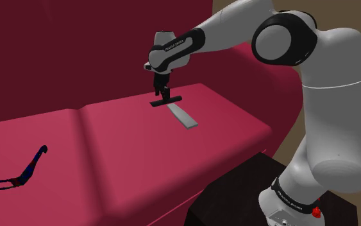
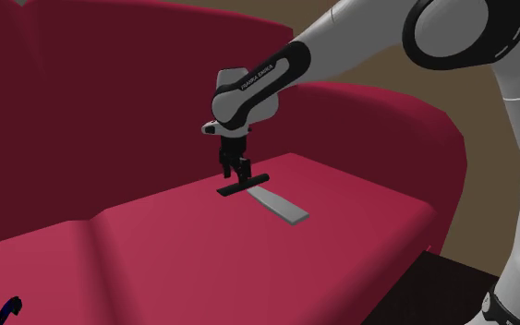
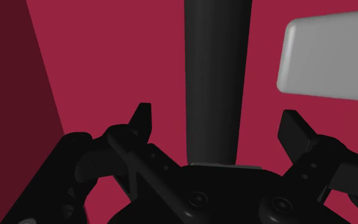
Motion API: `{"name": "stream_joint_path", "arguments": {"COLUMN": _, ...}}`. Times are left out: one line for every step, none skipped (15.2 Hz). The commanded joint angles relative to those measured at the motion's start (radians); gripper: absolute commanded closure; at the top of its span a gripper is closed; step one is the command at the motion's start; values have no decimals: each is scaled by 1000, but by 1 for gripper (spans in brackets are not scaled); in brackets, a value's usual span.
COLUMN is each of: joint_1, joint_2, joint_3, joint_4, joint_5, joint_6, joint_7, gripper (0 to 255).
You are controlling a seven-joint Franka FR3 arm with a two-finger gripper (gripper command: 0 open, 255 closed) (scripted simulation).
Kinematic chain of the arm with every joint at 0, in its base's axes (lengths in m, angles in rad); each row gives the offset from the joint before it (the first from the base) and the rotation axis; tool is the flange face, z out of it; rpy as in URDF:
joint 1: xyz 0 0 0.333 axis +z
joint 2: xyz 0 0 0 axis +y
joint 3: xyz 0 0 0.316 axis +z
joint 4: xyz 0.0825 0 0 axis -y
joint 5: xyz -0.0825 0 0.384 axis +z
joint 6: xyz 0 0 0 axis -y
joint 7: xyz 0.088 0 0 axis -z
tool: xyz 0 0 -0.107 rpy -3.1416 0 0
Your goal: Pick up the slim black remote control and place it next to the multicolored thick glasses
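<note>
The slim black remote lies crosswise on the red sofa seat, just under my gripper. From the second exterior view the gripper points straight down onto the remote. In the wrist view the remote runs between the fingers; the gripper is open, with a red gap showing on each side, so neither finger touches it. The multicolored glasses lie far toward the shoulder view's left on the neighbouring cushion, and one temple tip shows in the second exterior view.
A flat grey slab lies on the seat right beside the remote, also seen as the grey slab by the gripper. The dark red backrest rises behind. The sofa's front edge drops toward my stand.
</note>
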Motion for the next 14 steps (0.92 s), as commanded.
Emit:
{"name": "stream_joint_path", "arguments": {"joint_1": 0, "joint_2": 18, "joint_3": 2, "joint_4": -10, "joint_5": 3, "joint_6": 28, "joint_7": -1, "gripper": 0}}
{"name": "stream_joint_path", "arguments": {"joint_1": 0, "joint_2": 18, "joint_3": 2, "joint_4": -11, "joint_5": 3, "joint_6": 28, "joint_7": -1, "gripper": 0}}
{"name": "stream_joint_path", "arguments": {"joint_1": 0, "joint_2": 18, "joint_3": 2, "joint_4": -10, "joint_5": 3, "joint_6": 28, "joint_7": -1, "gripper": 0}}
{"name": "stream_joint_path", "arguments": {"joint_1": 0, "joint_2": 18, "joint_3": 2, "joint_4": -10, "joint_5": 3, "joint_6": 28, "joint_7": -1, "gripper": 0}}
{"name": "stream_joint_path", "arguments": {"joint_1": 0, "joint_2": 18, "joint_3": 2, "joint_4": -10, "joint_5": 3, "joint_6": 28, "joint_7": -1, "gripper": 0}}
{"name": "stream_joint_path", "arguments": {"joint_1": 0, "joint_2": 18, "joint_3": 2, "joint_4": -10, "joint_5": 3, "joint_6": 28, "joint_7": -2, "gripper": 0}}
{"name": "stream_joint_path", "arguments": {"joint_1": 0, "joint_2": 18, "joint_3": 2, "joint_4": -10, "joint_5": 4, "joint_6": 28, "joint_7": -2, "gripper": 0}}
{"name": "stream_joint_path", "arguments": {"joint_1": 0, "joint_2": 18, "joint_3": 2, "joint_4": -10, "joint_5": 4, "joint_6": 28, "joint_7": -2, "gripper": 0}}
{"name": "stream_joint_path", "arguments": {"joint_1": 0, "joint_2": 18, "joint_3": 2, "joint_4": -10, "joint_5": 4, "joint_6": 28, "joint_7": -2, "gripper": 0}}
{"name": "stream_joint_path", "arguments": {"joint_1": -1, "joint_2": 21, "joint_3": 2, "joint_4": -9, "joint_5": 4, "joint_6": 30, "joint_7": -3, "gripper": 255}}
{"name": "stream_joint_path", "arguments": {"joint_1": -2, "joint_2": 16, "joint_3": 1, "joint_4": -13, "joint_5": 4, "joint_6": 30, "joint_7": -4, "gripper": 255}}
{"name": "stream_joint_path", "arguments": {"joint_1": -3, "joint_2": 18, "joint_3": 1, "joint_4": -16, "joint_5": 4, "joint_6": 34, "joint_7": -6, "gripper": 255}}
{"name": "stream_joint_path", "arguments": {"joint_1": -4, "joint_2": 20, "joint_3": 1, "joint_4": -13, "joint_5": 5, "joint_6": 33, "joint_7": -7, "gripper": 255}}
{"name": "stream_joint_path", "arguments": {"joint_1": -5, "joint_2": 17, "joint_3": 1, "joint_4": -17, "joint_5": 5, "joint_6": 34, "joint_7": -9, "gripper": 255}}
